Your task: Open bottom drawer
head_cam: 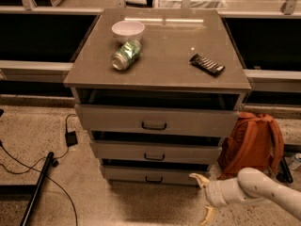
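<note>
A grey three-drawer cabinet (160, 76) fills the centre of the frame, seen from above and in front. On its top, toward the upper left, a white bowl (128, 30) sits just behind a green can (126, 55) lying on its side; a dark wrapped snack bar (207, 64) lies to the right. The drawer fronts step down in size, with the bottom drawer (127, 173) lowest and its small dark handle (154, 179) centred. At lower right, the white robot arm (261, 192) reaches in; the gripper (203, 197) has its two tan fingers (197, 178) spread apart, the upper one just beside the bottom drawer's right end. An orange backpack (251, 142) leans at right. Black cables (28, 166) and a black pole (36, 189) lie on the speckled floor at left.
</note>
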